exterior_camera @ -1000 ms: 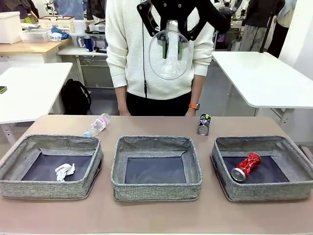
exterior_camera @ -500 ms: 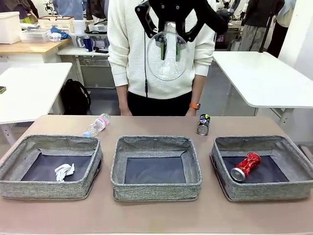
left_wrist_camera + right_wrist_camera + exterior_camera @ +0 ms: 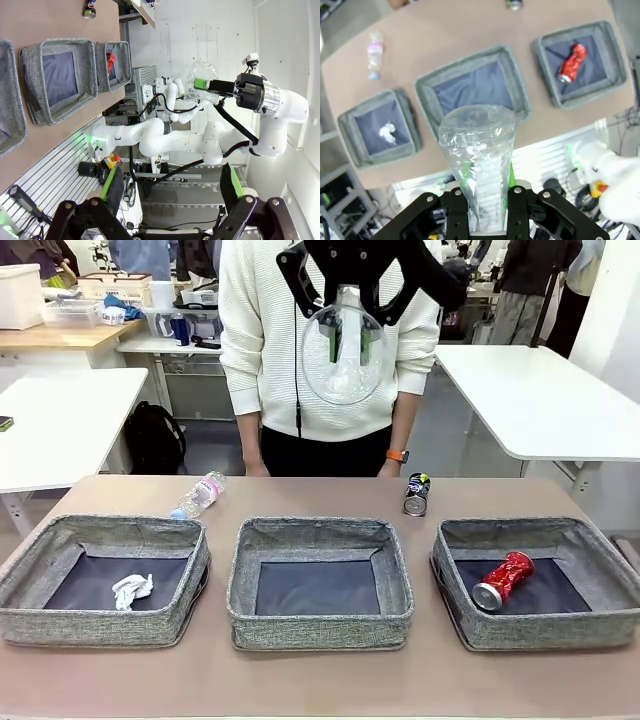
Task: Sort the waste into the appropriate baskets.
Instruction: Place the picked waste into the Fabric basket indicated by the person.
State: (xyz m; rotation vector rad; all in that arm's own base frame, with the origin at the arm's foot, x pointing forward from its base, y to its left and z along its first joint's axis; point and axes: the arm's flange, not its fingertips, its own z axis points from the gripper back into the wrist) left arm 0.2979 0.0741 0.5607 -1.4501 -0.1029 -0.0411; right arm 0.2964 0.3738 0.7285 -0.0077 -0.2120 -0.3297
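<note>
R pincer (image 3: 345, 340) up high, aimed down, jaws clamped; L pincer (image 3: 170, 182) jaws spread wide.

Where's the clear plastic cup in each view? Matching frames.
Front: clear plastic cup top centre, held by the right gripper.
Left wrist: cup right of centre, upper half, on the far arm.
Right wrist: cup bottom centre, rising from the gripper.
Shared landmark: dented red can in its basket.

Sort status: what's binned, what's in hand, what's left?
Done: paper wad in left basket, red can in right basket. In hand: right gripper shut on plastic cup, held high. Remaining: bottle and dark can on the table beyond the baskets; middle basket empty.
</note>
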